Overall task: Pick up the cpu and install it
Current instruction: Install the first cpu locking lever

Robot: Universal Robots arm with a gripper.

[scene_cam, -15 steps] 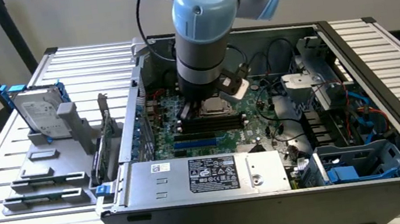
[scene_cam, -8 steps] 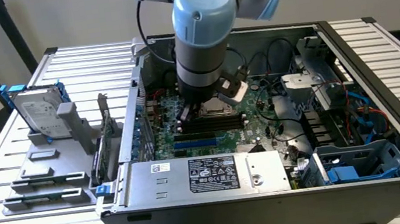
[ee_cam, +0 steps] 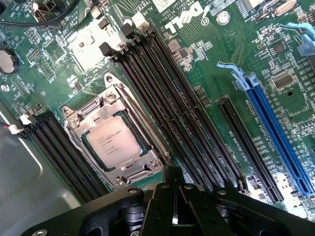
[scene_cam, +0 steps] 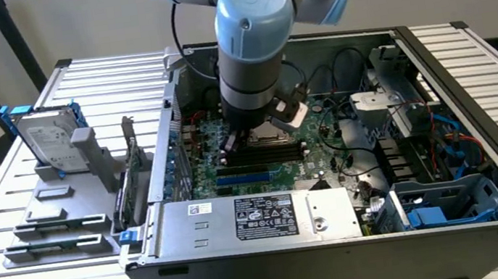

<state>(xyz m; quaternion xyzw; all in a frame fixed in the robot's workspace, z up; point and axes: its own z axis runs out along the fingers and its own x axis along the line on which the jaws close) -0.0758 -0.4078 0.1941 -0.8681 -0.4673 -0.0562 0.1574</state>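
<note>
While the cpu (ee_cam: pixel 114 143) sits flat in its socket (ee_cam: pixel 112 140), the empty, closed gripper (ee_cam: pixel 173 206) beside it should lift straight, clear of the memory slots (ee_cam: pixel 167 103).

An open computer case (scene_cam: pixel 342 243) lies on a slatted metal table (scene_cam: pixel 6 217). Inside it, a green motherboard (ee_cam: pixel 206 73) carries black memory slots (ee_cam: pixel 167 98) and a long blue expansion slot (ee_cam: pixel 278 132). A silver power supply (scene_cam: pixel 250 218) with a black label sits at the case's near edge. On the exterior view's left, a hard drive (scene_cam: pixel 47 142) with blue side rails stands upright (label side facing the camera) in grey holder blocks (scene_cam: pixel 61 224). Blue cables (scene_cam: pixel 459 143) lie toward the exterior view's right.
</note>
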